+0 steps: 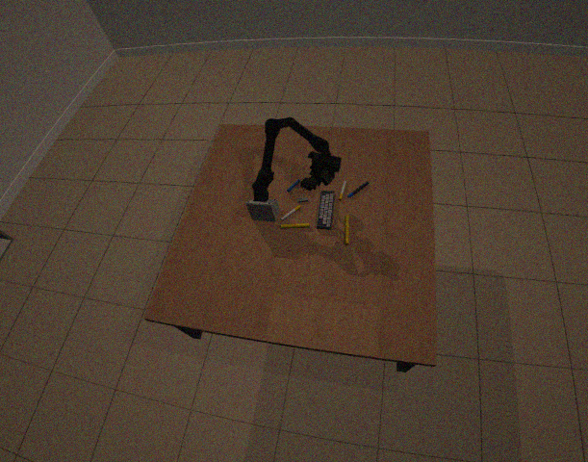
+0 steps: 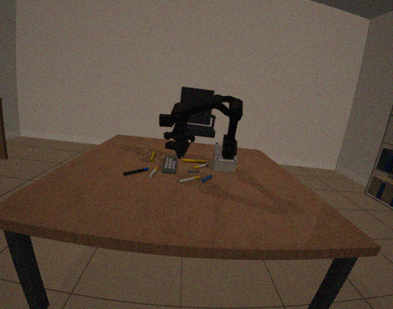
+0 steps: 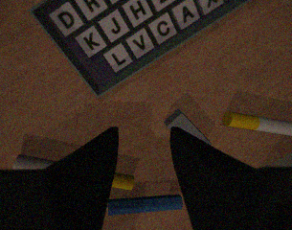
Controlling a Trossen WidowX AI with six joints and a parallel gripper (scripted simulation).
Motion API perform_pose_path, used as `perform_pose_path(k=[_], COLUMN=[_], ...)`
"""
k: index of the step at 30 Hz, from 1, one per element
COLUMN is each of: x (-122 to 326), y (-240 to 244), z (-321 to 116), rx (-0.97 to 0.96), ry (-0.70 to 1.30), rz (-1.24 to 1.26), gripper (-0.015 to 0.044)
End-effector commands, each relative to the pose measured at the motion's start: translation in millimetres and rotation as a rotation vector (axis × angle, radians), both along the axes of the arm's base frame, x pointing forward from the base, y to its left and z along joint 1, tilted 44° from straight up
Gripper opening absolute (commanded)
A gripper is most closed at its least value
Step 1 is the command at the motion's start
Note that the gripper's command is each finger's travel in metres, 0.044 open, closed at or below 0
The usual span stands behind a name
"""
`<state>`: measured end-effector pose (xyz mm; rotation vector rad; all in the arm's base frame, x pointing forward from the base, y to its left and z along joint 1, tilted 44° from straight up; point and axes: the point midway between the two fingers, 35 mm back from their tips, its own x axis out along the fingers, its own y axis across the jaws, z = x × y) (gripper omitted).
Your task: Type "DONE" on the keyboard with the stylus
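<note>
The keyboard [image 1: 325, 210] [image 2: 170, 165] [image 3: 115, 34] lies flat, its D, K and L end nearest the gripper in the wrist view. My gripper [image 1: 307, 187] [image 2: 180, 156] [image 3: 144, 134] is partly open and empty, above the desk off that end. A short grey bar [image 1: 303, 200] [image 2: 193, 171] [image 3: 189, 126] lies below, partly behind the right finger in the wrist view. A blue pen [image 1: 294, 186] [image 2: 206, 178] [image 3: 146, 204] shows lower down between the fingers. I cannot tell for certain which of the things is the stylus.
White and yellow markers [image 1: 291, 213] [image 2: 188, 179] [image 3: 275, 126], yellow markers [image 1: 294, 225] [image 2: 152, 156] and a black and blue pen [image 1: 358, 189] [image 2: 136, 171] lie around the keyboard. The arm's grey base [image 1: 264, 211] [image 2: 224, 164] stands nearby. A chair [image 2: 198, 103] stands behind the desk.
</note>
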<state>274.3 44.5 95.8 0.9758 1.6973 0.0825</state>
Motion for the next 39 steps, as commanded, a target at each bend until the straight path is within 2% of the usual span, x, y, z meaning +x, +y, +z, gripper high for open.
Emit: perform_pose_path(k=[1, 11, 21, 39], x=[-20, -68, -105, -109], y=[30, 74, 92, 93], z=[13, 38, 52, 52], rx=[-0.110, -0.351, -0.484, -0.486], ry=[0.305, 0.742, 0.926, 0.930], rz=[-0.268, -0.858, -1.293, -1.303], gripper=[0.0150, 0.0150, 0.0150, 0.0150])
